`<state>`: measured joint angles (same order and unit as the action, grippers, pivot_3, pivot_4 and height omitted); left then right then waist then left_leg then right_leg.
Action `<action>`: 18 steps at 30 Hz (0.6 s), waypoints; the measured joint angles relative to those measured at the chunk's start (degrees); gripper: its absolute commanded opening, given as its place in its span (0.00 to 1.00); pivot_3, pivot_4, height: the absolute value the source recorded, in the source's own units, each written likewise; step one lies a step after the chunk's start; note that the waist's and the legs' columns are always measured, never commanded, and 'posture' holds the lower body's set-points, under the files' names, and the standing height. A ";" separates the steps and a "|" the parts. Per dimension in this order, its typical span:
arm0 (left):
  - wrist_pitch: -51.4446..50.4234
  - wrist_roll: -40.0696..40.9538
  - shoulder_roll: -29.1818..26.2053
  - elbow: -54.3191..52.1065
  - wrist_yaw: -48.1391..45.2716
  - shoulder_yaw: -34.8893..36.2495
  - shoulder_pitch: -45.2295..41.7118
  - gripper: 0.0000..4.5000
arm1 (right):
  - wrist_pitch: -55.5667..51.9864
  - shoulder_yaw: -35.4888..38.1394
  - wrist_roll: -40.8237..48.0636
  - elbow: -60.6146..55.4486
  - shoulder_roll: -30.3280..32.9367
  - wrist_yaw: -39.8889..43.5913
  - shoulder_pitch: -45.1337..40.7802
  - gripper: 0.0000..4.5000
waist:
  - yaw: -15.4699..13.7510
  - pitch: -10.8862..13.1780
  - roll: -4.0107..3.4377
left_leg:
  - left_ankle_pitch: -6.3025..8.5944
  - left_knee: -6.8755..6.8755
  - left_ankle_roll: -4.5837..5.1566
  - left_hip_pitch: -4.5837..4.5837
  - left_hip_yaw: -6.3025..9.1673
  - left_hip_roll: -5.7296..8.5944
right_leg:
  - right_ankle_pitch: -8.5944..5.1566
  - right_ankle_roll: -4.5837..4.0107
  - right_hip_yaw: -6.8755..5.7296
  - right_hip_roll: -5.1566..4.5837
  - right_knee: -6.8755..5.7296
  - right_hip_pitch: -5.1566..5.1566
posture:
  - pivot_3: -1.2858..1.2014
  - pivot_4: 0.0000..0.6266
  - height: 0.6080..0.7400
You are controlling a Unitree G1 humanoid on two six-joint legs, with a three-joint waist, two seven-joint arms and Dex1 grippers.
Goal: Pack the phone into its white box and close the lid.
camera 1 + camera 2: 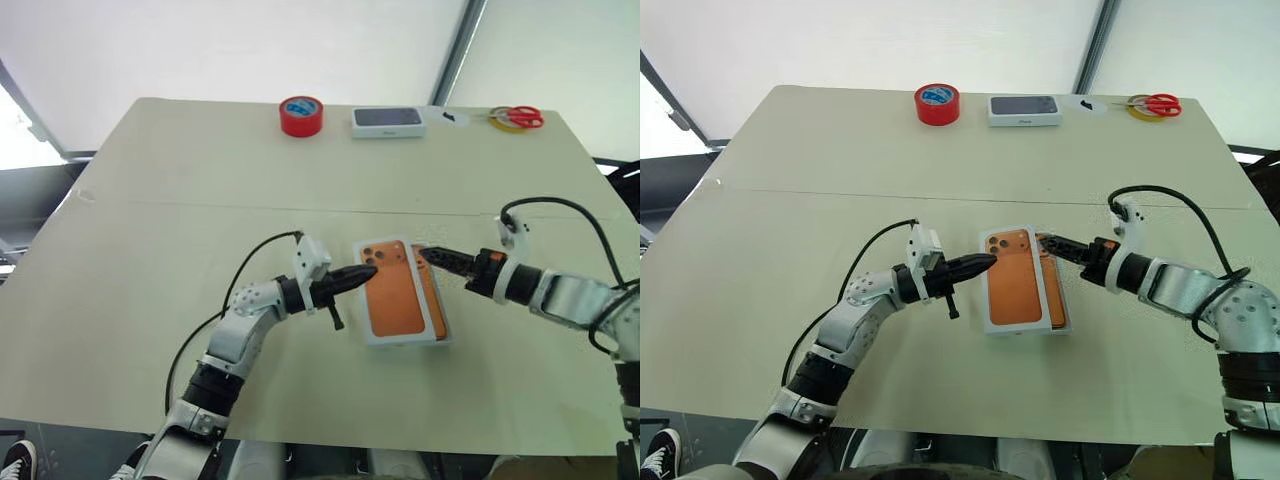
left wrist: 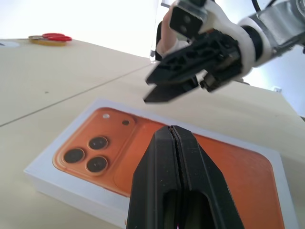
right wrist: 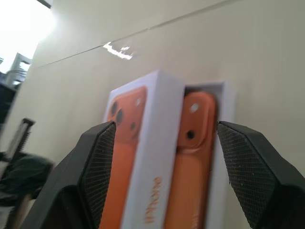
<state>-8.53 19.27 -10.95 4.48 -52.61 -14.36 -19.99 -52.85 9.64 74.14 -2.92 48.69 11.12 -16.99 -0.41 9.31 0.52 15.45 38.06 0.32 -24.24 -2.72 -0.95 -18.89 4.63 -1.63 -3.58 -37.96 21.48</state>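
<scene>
Phone boxed, lid askew; tape roll far

the left arm reaches inward, its black two-fingered left gripper level with fingers pressed together. the right arm reaches in opposite it, its black right gripper partly open.

table: beige top, faint seam line across it from side to side
far edge: red tape roll, white box with dark phone picture, red-handled scissors near far right corner
backdrop: white sheeting behind the table, dark pole running up it
light: bright, strong glare past the left edge
floor: dark, seen beyond the table's left side
</scene>
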 measured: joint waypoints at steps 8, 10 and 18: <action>-2.60 -3.16 -7.72 -0.67 -2.10 -0.60 2.28 0.00 | 17.38 -7.19 -29.42 -8.00 1.44 14.61 6.53 0.09 | -0.59 0.02 -0.02 | 0.01 0.12 0.01 -0.02 0.02 0.12 | 0.03 0.05 -0.02 -0.16 0.02 -0.06 | 0.52 0.24 1.00; -2.31 -4.79 -5.28 1.57 -0.76 -1.09 0.78 0.00 | 23.04 -7.97 -36.74 -7.00 2.66 16.60 7.94 0.01 | -0.81 0.02 -0.01 | 0.03 0.16 0.06 -0.02 0.02 0.17 | 0.04 0.07 -0.02 -0.19 0.03 -0.09 | 0.52 0.24 1.00; 1.32 -8.27 3.47 9.05 0.90 -5.21 -5.56 0.00 | 28.18 -6.46 -43.39 -8.33 0.89 24.80 13.21 0.01 | -0.31 0.02 -0.06 | 0.00 0.14 0.00 0.00 0.02 0.03 | 0.05 0.09 -0.02 -0.02 -0.01 -0.05 | 0.52 0.24 1.00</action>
<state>-7.20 11.00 -7.48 13.53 -51.71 -19.56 -25.55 -24.66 3.19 30.75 -11.25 49.58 35.92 -3.78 -0.73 9.32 0.47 15.45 38.20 0.32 -24.24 -2.70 -0.93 -18.84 4.73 -1.65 -3.59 -37.97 21.42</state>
